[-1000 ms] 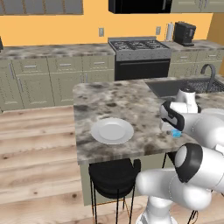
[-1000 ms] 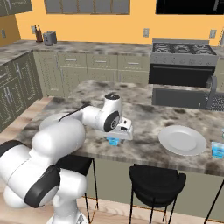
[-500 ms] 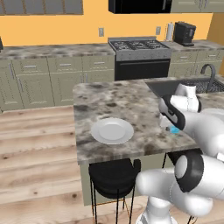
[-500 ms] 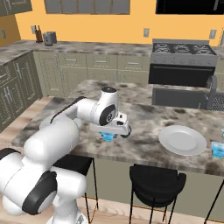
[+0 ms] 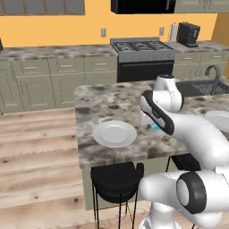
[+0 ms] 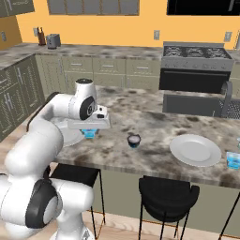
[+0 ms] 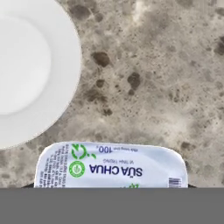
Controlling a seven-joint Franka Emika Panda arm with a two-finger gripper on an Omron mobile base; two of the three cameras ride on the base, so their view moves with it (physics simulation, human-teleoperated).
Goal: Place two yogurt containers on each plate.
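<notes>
I see a mottled grey-brown stone island counter carrying everything. One pale plate lies flat near its front edge on my left; a second plate lies flat toward the right. Between them stands a dark round yogurt cup, apart from both. A light-blue yogurt tub sits just beside the right plate, near the counter's front edge.

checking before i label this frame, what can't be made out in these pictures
- Gripper: jaws hidden by the hand in both base views, under the grey band in the hand view; grasp unclear.
- Boxy yogurt tub: lower part cut off by that band.
- Left plate: mostly behind the arm in the right base view.
- Far-right blue tub: cut by the frame edge, label too small.
</notes>
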